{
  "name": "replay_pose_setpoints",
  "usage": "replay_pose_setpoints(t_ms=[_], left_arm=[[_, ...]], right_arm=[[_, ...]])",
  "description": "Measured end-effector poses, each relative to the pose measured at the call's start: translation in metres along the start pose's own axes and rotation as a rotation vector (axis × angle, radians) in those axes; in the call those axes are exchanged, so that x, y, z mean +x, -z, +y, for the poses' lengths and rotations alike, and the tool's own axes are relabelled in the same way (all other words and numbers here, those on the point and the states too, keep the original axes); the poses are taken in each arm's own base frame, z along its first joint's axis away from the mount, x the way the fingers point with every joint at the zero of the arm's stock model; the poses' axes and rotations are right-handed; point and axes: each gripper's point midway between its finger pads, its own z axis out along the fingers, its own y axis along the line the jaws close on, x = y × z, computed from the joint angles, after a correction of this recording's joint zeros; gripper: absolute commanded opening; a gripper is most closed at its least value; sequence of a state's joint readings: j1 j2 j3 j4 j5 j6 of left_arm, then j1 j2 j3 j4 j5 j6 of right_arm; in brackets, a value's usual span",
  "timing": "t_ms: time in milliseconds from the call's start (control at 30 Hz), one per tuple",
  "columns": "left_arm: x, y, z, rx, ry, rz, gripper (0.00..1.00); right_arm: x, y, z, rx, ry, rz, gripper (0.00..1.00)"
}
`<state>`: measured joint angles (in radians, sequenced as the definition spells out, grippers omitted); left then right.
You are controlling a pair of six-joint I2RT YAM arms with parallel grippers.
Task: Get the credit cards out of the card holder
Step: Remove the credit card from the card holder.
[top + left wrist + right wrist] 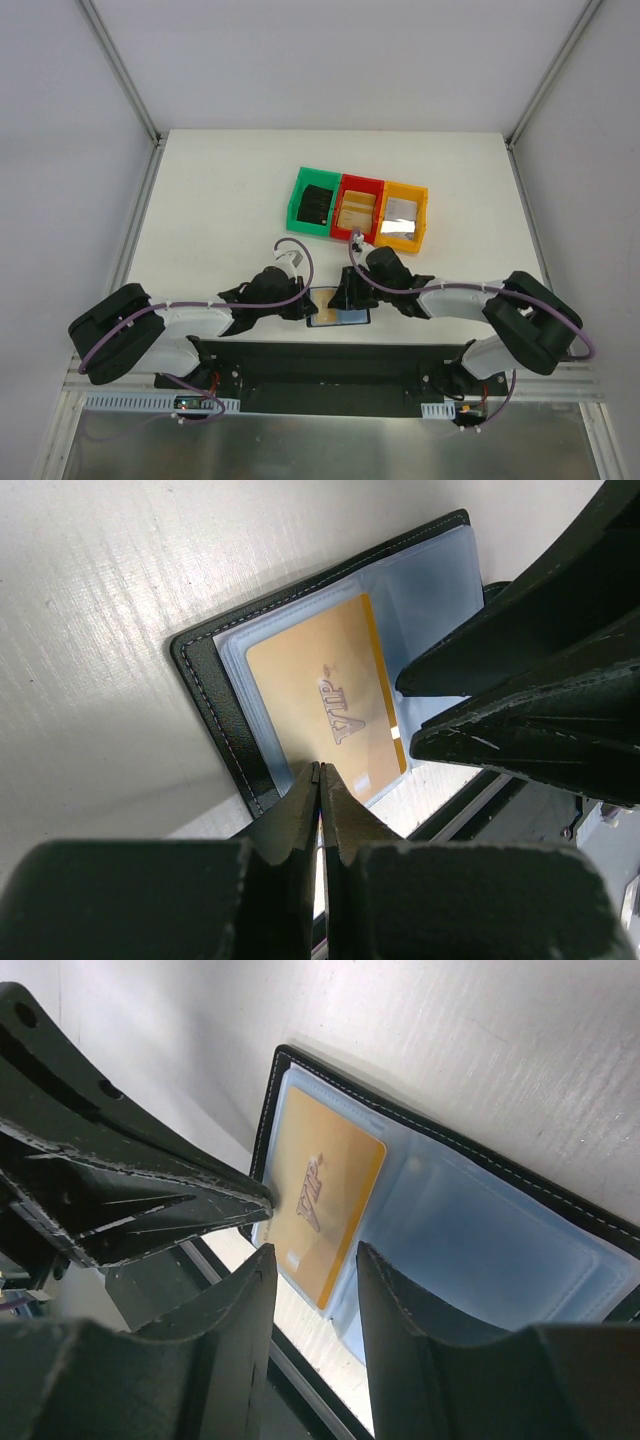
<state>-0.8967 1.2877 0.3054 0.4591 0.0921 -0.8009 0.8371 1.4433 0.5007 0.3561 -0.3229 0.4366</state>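
Observation:
The black card holder lies open on the table near the front edge, its grey-blue sleeves facing up. A gold VIP card sits in its left sleeve and also shows in the right wrist view. My left gripper is shut, its tips resting at the holder's edge beside the gold card; I cannot tell whether it pinches anything. My right gripper is open, its fingers on either side of the gold card's corner. In the top view the left gripper and the right gripper meet over the holder.
A green bin holding something black, a red bin with gold cards and a yellow bin with a silver card stand in a row behind the holder. The table's front edge and a black rail lie just below it.

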Motion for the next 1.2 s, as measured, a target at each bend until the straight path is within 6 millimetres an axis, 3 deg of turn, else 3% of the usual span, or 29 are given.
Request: replay_pose_setpoints(t_ms=[333, 733, 1033, 1200], left_arm=[[0.0, 0.0, 0.0, 0.001, -0.001, -0.001, 0.0], [-0.008, 0.017, -0.009, 0.023, -0.014, -0.026, 0.01], [0.002, 0.009, 0.014, -0.068, -0.021, 0.004, 0.0], [0.002, 0.007, 0.014, -0.074, -0.02, 0.006, 0.0]], right_arm=[[0.002, -0.006, -0.002, -0.006, -0.014, 0.006, 0.39], [0.001, -0.008, -0.002, -0.009, -0.019, -0.001, 0.39], [0.001, -0.008, -0.002, -0.01, -0.02, 0.0, 0.4], [0.001, -0.007, -0.002, -0.014, -0.024, 0.003, 0.4]])
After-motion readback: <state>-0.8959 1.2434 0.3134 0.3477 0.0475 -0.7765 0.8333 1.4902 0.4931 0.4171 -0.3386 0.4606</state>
